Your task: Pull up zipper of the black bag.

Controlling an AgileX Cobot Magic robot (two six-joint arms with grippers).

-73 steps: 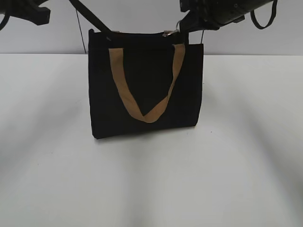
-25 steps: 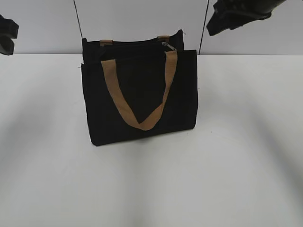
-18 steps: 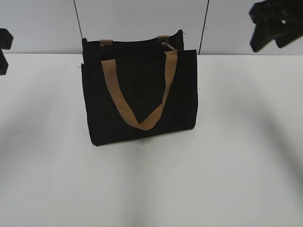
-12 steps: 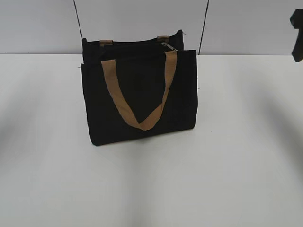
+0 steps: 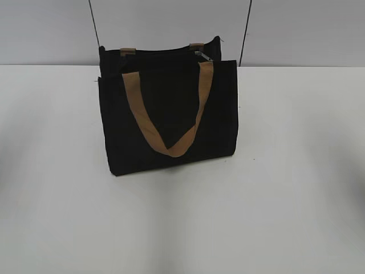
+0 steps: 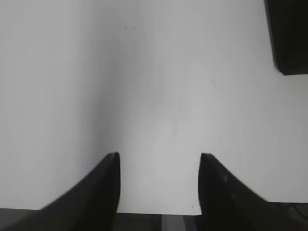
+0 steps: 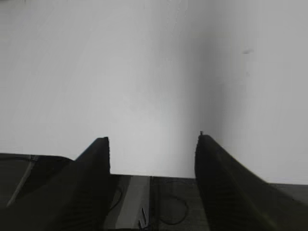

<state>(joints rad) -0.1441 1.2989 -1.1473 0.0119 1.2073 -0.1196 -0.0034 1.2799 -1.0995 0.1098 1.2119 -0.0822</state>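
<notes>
The black bag (image 5: 171, 120) stands upright on the white table (image 5: 285, 200), its tan strap handle (image 5: 168, 117) hanging down its front. The small silver zipper (image 5: 203, 56) shows at the right end of the top zip line. Neither gripper shows in the exterior view. In the left wrist view my left gripper (image 6: 159, 156) is open and empty over bare table, with a corner of the black bag (image 6: 288, 33) at the top right. In the right wrist view my right gripper (image 7: 153, 139) is open and empty over the table's edge.
A grey wall with two dark vertical seams (image 5: 245, 31) stands behind the table. Below the table edge in the right wrist view lie dark floor and cables (image 7: 168, 207).
Both arms have drawn away from the bag top and left the exterior view, left arm to the left, right arm to the right. The bag settled lower and stands free.
</notes>
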